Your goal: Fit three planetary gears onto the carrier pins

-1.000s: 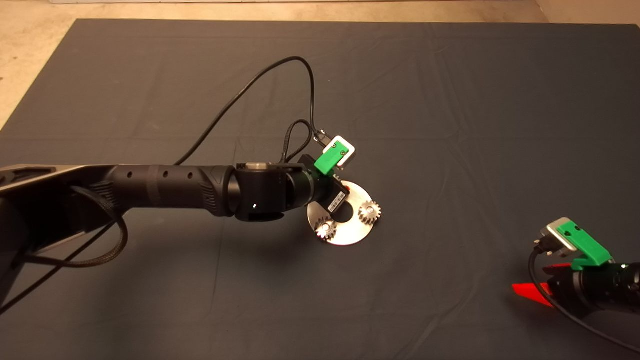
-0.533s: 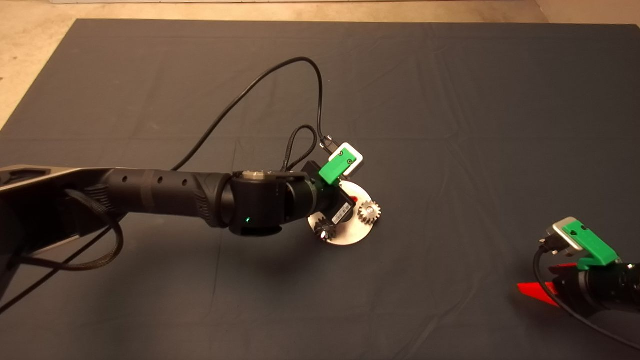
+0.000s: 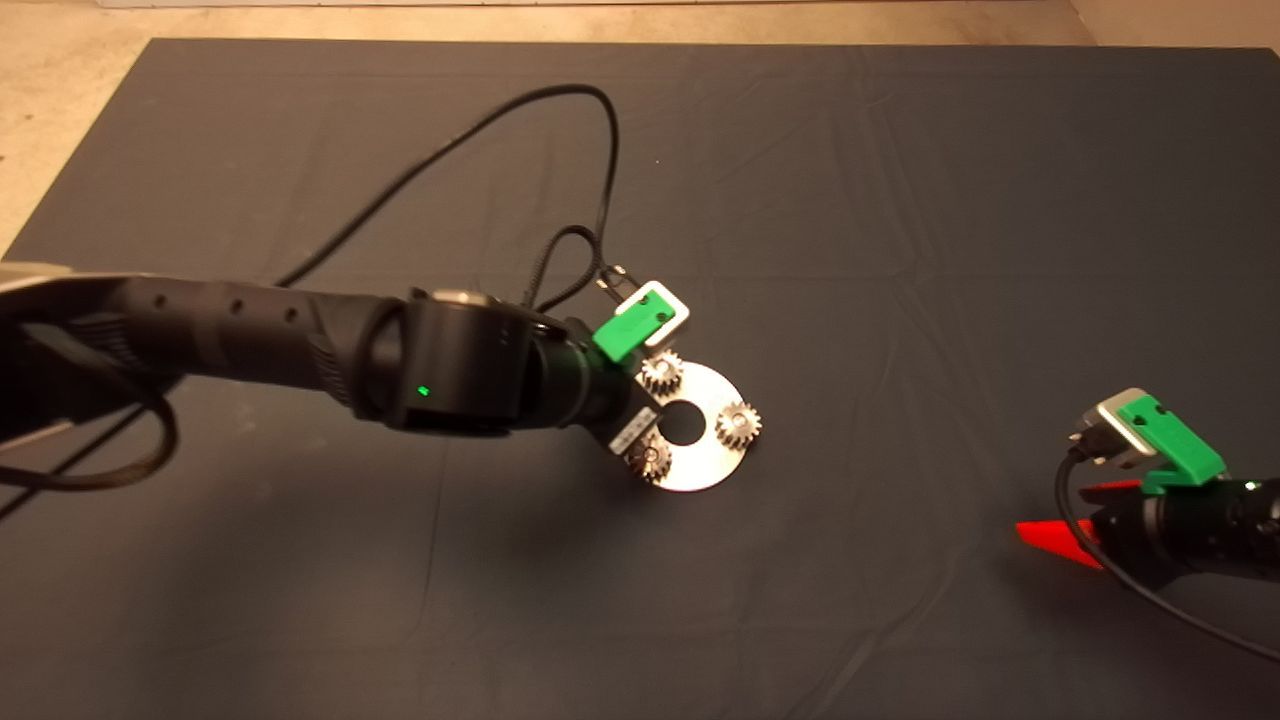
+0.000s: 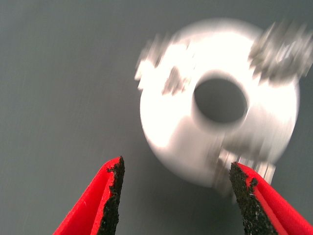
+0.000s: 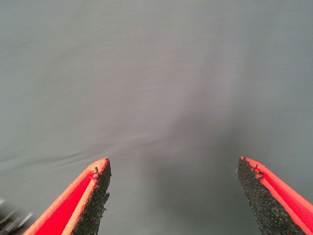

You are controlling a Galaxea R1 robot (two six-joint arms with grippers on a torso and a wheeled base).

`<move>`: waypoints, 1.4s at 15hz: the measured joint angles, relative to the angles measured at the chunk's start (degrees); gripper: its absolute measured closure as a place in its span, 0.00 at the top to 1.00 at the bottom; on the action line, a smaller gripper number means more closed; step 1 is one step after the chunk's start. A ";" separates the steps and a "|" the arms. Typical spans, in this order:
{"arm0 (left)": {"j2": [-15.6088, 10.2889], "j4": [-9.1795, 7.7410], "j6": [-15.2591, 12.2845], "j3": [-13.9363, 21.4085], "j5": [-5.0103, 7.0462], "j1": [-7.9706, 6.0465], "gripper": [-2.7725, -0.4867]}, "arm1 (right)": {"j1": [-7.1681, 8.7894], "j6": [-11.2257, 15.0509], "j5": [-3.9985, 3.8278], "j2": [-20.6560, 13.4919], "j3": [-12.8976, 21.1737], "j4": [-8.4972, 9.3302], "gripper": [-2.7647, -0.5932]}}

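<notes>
Item: disc (image 3: pixel 700 470), mid-tabletop (image 3: pixel 900 200). You count three planetary gears (image 3: pixel 739 425) seated on its carrier pins; another toothed metal part is still on the table. Left gripper (image 4: pixel 176 188) beside disc, jaws wide, empty. Right gripper (image 5: pixel 173 196) moving, jaws wide.

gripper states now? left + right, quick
Left end effector: open, holding nothing, beside the disc with the three planetary gears on it.
Right end effector: open, empty, moving over the mat at lower right.
</notes>
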 joint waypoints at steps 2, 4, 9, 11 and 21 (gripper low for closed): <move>-8.28 -6.05 -0.39 3.23 1.36 -0.94 0.42 | 0.68 0.54 -1.52 8.20 0.00 4.06 0.61; -18.15 -8.31 -3.59 8.33 4.90 -1.83 0.42 | 1.01 2.90 -5.35 21.08 -0.72 4.95 0.61; -23.41 -12.03 -18.66 24.44 11.76 0.81 0.42 | -0.26 15.38 -16.00 40.58 -1.66 4.42 0.61; -20.09 -12.35 -22.22 24.59 12.34 3.50 0.42 | -2.37 16.83 -16.04 41.59 -1.55 4.31 0.61; -13.39 -12.79 -26.21 25.26 12.20 5.67 0.42 | -7.20 18.69 -16.47 32.88 0.00 4.10 0.61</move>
